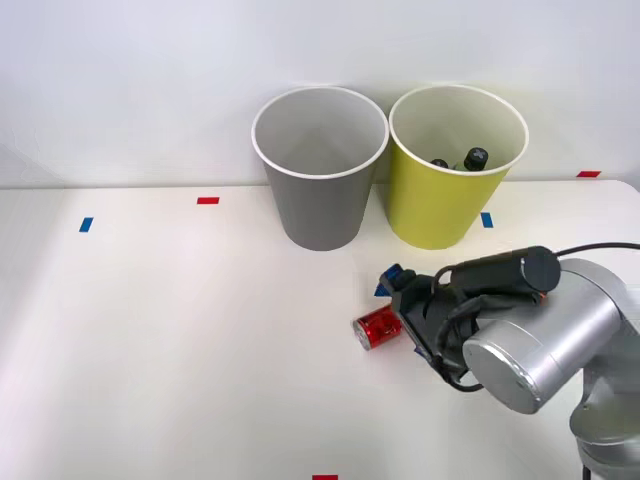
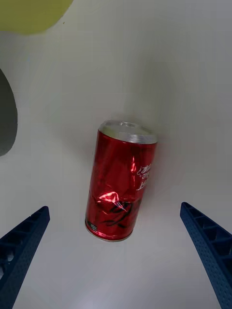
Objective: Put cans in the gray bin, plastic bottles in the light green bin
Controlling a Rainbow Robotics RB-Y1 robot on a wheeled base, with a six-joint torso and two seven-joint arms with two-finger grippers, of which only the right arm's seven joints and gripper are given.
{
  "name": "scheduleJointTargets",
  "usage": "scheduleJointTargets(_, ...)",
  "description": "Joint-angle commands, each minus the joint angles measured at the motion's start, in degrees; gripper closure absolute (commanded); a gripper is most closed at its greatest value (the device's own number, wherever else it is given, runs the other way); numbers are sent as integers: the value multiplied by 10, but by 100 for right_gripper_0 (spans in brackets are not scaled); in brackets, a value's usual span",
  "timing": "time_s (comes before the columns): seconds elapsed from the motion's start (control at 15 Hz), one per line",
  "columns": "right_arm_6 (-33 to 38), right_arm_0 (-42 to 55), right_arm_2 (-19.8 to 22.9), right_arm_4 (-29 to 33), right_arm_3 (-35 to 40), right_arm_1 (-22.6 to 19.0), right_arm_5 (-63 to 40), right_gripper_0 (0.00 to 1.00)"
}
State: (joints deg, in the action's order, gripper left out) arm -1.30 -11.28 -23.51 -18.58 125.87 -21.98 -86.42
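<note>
1. Front view: right gripper [image 1: 400, 300] reaches low over the white table [image 1: 150, 350], just beside the red can [image 1: 378, 329].
2. Its blue fingers [image 2: 24, 241] are spread wide, with the can lying between them, untouched.
3. Gray bin [image 1: 320, 180] and light green bin [image 1: 445, 190] stand behind the can.

A small red can [image 1: 378, 328] with white lettering and silver ends is lying on its side, near of both bins. The gray bin [image 1: 320, 180] is standing upright, left of and touching the light green bin [image 1: 445, 190], where two black-capped plastic bottles [image 1: 470, 160] are poking up.
</note>
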Motion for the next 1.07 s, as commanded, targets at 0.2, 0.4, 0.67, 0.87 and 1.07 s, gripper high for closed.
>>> scheduleJointTargets(0.2, 2, -26, -1, 21, -55, 22, 6, 6)
scheduleJointTargets(0.4, -1, -26, -1, 41, -78, 29, 12, 6)
scheduleJointTargets(0.67, -1, -29, -2, 64, -115, 48, 30, 6)
scheduleJointTargets(0.87, -2, -29, -14, 87, -124, 51, 30, 6)
scheduleJointTargets(1.07, -3, -29, -32, 115, -124, 54, 30, 6)
